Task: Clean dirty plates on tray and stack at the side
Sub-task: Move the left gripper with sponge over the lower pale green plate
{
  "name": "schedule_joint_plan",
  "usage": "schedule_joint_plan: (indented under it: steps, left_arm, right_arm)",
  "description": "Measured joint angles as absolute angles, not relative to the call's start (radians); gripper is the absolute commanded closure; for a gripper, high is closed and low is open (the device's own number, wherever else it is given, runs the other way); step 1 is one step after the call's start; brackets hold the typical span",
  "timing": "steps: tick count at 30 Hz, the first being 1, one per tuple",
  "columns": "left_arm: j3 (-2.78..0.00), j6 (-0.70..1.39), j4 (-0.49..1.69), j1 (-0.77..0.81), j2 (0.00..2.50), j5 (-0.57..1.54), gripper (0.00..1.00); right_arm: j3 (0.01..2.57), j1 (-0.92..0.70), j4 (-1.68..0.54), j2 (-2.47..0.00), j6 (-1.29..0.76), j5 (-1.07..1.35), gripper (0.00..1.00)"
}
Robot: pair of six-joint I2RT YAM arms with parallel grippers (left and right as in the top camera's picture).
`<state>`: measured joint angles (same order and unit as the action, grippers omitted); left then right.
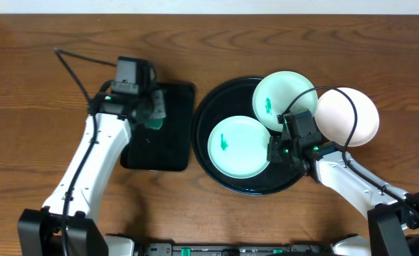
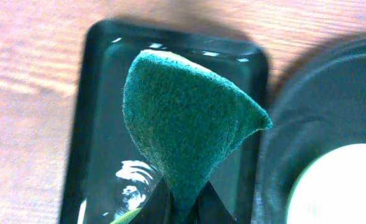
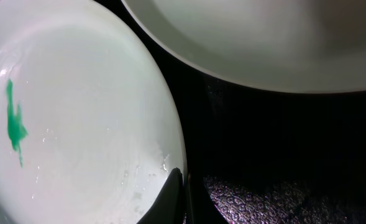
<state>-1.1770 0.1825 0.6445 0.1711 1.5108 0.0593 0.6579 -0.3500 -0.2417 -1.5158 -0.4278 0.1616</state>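
Observation:
The round black tray (image 1: 216,103) holds two pale mint plates, each with a teal smear. The front plate (image 1: 239,148) fills the left of the right wrist view (image 3: 77,124). The back plate (image 1: 284,99) overlaps the tray's far rim. The white plate (image 1: 348,116) lies at the tray's right edge, beside the back plate. My right gripper (image 1: 273,151) is shut on the front plate's right rim (image 3: 184,186). My left gripper (image 1: 152,114) is shut on a dark green sponge (image 2: 189,137) and holds it above the small rectangular tray.
The small rectangular black tray (image 1: 166,149) lies left of the round tray and shows wet glints in the left wrist view (image 2: 102,93). The round tray's rim (image 2: 319,106) sits close beside it. Bare wooden table surrounds both trays.

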Motion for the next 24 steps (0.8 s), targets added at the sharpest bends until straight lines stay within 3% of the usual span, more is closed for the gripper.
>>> schedule_joint_plan:
  steps: [11,24]
  left_arm:
    - [-1.182,0.316,0.655,0.4,1.511,0.088,0.93]
    - [-1.182,0.526,0.648,0.553,1.511,0.1,0.93]
  right_arm:
    - [0.658,-0.35,-0.242,-1.516,-0.428,0.161,0.99]
    - [0.658,-0.35,-0.242,-1.516,-0.428,0.161,0.99]
